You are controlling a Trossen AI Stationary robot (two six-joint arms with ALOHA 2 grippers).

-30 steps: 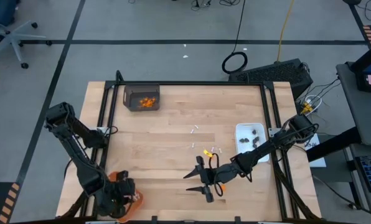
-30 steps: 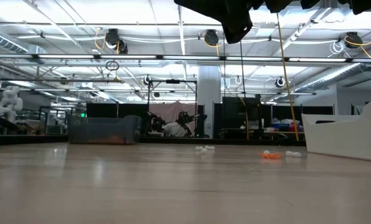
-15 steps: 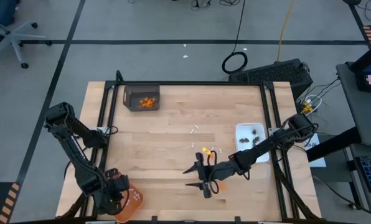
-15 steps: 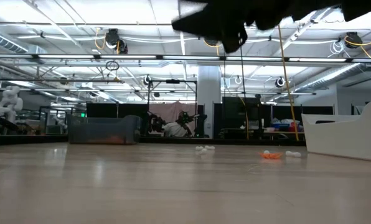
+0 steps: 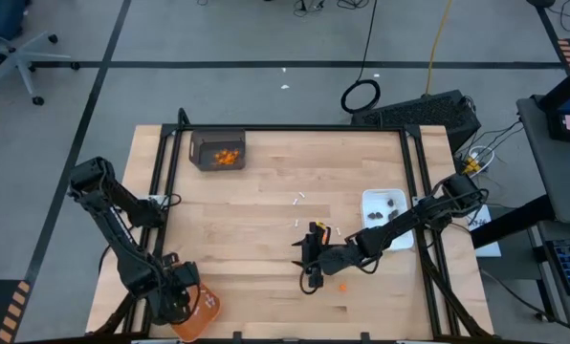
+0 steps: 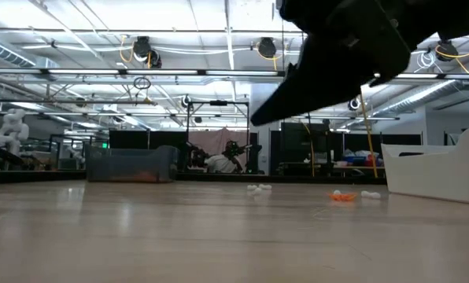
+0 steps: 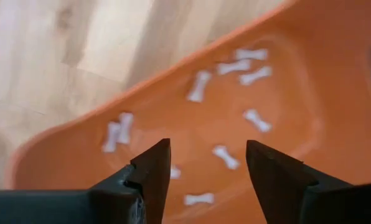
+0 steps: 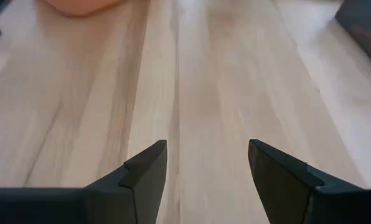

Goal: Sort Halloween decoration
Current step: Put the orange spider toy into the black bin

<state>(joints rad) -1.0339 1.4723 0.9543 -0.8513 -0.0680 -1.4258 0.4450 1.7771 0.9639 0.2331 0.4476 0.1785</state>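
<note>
No readable writing or labels anywhere. Left gripper (image 7: pixel 207 165) hangs over the orange tray (image 7: pixel 310 124) at the table's near left corner, fingers apart, holding nothing; white sticks (image 7: pixel 199 85) lie scattered in the tray, long axes pointing every which way. Right gripper (image 8: pixel 207 165) sits low over mid-table, jaws spread, empty. More white sticks (image 5: pixel 299 201) and an orange bit (image 5: pixel 341 284) lie loose on the light wood table (image 5: pixel 266 248); dark bits in the white dish (image 5: pixel 385 215). Industrial room behind, ceiling lights.
</note>
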